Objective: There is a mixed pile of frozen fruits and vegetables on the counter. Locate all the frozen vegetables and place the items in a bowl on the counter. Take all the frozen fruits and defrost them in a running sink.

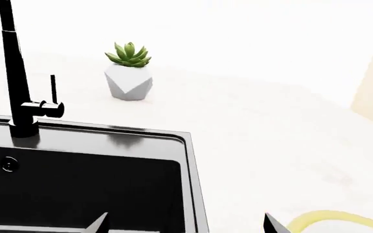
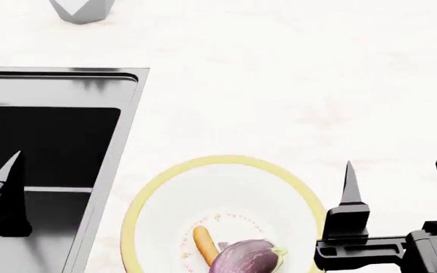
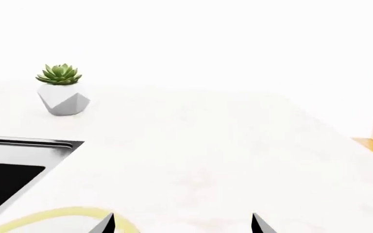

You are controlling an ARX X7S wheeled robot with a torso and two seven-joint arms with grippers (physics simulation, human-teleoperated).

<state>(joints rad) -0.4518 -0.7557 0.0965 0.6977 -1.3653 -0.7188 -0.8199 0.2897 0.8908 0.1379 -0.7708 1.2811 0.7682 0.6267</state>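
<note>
On the smooth white marbled worktop (image 2: 295, 74), the shallow yellow-rimmed bowl (image 2: 146, 199) is seen beside the sink (image 2: 123, 122), a rectangular black basin with a steel-grey rim. A slim orange carrot (image 2: 204, 245) and a glossy purple-streaked eggplant (image 2: 243, 257) are lying in the bowl, touching. Right end effector (image 2: 398, 176) is held low just beside the bowl, pointed fingers spread wide, nothing gripped. Left end effector (image 1: 185, 222) is held over the sink edge, also spread, empty.

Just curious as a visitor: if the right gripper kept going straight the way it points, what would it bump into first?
Probably nothing soon. The open right gripper points across bare counter; the potted succulent sits off to one side, and the wall lies beyond. Depth is hard to judge.
</note>
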